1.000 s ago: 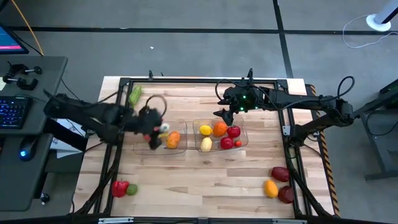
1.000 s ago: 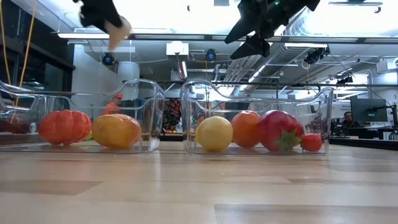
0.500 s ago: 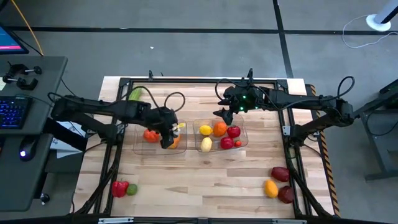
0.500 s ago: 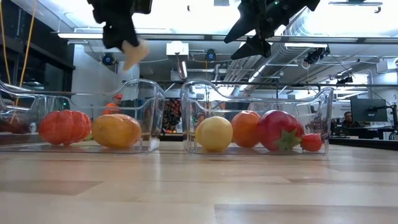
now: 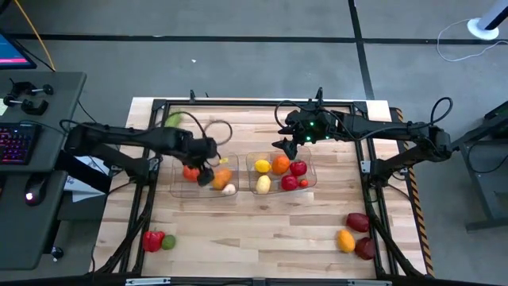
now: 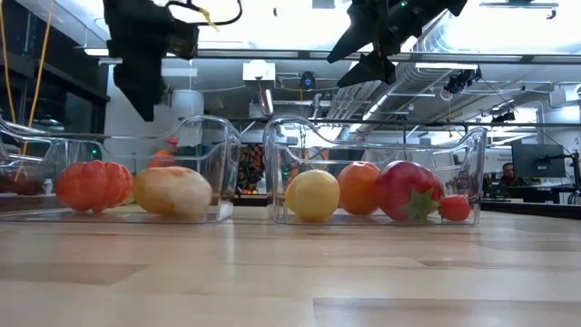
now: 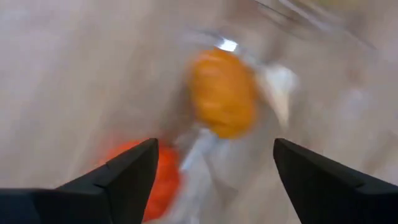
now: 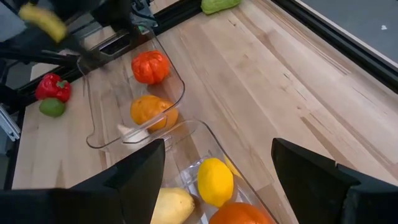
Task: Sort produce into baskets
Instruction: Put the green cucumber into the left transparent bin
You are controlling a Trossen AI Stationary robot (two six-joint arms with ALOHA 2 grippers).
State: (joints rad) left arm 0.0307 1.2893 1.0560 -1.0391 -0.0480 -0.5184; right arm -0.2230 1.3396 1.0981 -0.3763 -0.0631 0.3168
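Observation:
My left gripper (image 5: 202, 171) (image 7: 214, 168) is open and empty above the left clear basket (image 5: 181, 190). In that basket lie a red tomato (image 5: 190, 171), an orange piece (image 5: 221, 176) and a white piece (image 5: 228, 189), which rests on the basket floor at its near right corner. My right gripper (image 5: 286, 144) (image 8: 217, 168) is open and empty above the far edge of the right basket (image 5: 310, 160), which holds a lemon (image 5: 262, 165), an orange (image 5: 280, 164), red pieces (image 5: 298, 168) and a pale yellow piece (image 5: 263, 184).
Loose produce lies on the table: a green piece (image 5: 172, 119) at the far left, a red pepper (image 5: 152, 240) and a lime (image 5: 168, 241) at the near left, and two maroon pieces (image 5: 357, 222) with a yellow-orange one (image 5: 345, 240) at the near right.
My left gripper carried the white piece toward the table's right over the left basket, then opened and let go. The white piece fell into the basket and lies beside the orange piece. The gripper has come down a little. My right gripper has kept still.

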